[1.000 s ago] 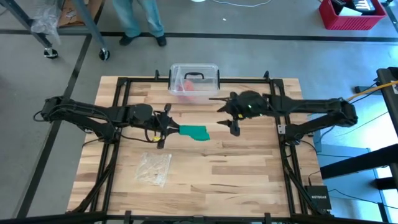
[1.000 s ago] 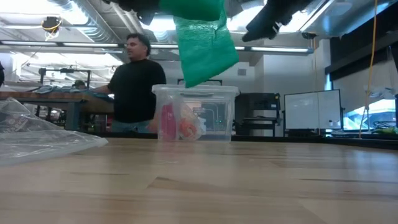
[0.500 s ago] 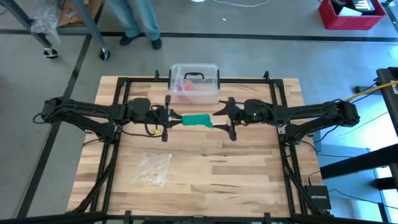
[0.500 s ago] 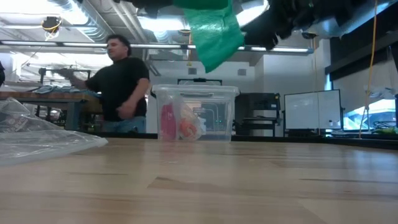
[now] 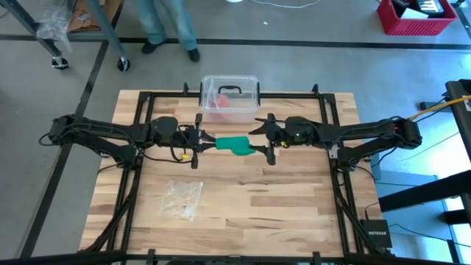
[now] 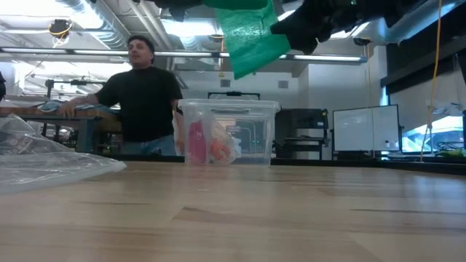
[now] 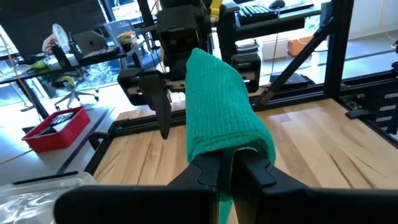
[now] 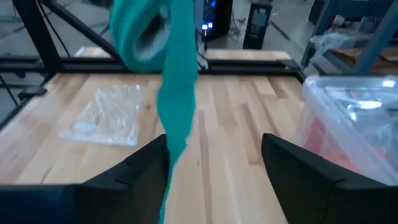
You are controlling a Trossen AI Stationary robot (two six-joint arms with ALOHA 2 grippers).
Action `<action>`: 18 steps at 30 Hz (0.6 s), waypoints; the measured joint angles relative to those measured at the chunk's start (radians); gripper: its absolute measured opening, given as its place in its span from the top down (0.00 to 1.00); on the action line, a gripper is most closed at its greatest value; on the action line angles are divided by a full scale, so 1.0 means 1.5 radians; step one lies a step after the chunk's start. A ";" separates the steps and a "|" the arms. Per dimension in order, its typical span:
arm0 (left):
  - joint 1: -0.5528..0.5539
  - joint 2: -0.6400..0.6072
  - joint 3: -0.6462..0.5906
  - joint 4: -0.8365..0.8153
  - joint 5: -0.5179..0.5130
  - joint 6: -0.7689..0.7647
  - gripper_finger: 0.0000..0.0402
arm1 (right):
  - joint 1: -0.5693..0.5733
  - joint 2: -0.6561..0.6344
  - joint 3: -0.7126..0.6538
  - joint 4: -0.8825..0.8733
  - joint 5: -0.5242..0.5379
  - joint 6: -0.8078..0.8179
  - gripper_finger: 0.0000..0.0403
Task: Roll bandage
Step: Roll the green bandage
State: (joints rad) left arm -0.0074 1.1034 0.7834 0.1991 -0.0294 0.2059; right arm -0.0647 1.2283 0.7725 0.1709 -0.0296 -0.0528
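Bandage: the long, soft green cloth bandage [image 5: 234,143] hangs in the air above the middle of the pale wooden surface [image 5: 280,199], closer to its far edge than its near one; one end is partly wound into a loose roll, and a loose tail droops from it [image 8: 177,118].
Left hand: the left hand [image 7: 225,171] has its dark fingers pressed together on the bandage's end, holding it clear of the surface.
Right hand: the right hand [image 5: 262,142] faces the left one, fingers spread apart at the bandage's free end; the tail hangs just beside one finger [image 8: 146,171], and contact cannot be made out.
Box: a clear plastic box with a black handle [image 5: 229,94] stands at the middle of the far edge, with red and pink items inside.
Wrapper: a thin clear plastic wrapper [image 5: 182,199] lies flat toward the near left corner.
Person: a person in a dark shirt [image 6: 144,102] stands beyond the far edge.
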 joint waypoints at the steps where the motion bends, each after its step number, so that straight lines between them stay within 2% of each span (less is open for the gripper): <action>1: 0.000 0.000 0.000 0.001 0.000 0.001 0.97 | 0.000 0.001 0.000 -0.006 0.000 0.000 0.37; 6: 0.000 0.000 0.000 0.000 0.000 0.001 0.97 | 0.000 0.009 0.000 0.005 0.014 -0.003 0.39; 18: 0.000 0.000 0.000 0.001 0.000 0.001 0.97 | 0.000 0.009 0.000 0.013 0.015 -0.003 0.54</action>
State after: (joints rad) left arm -0.0078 1.1034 0.7834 0.2001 -0.0292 0.2072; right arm -0.0650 1.2419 0.7719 0.1910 -0.0074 -0.0578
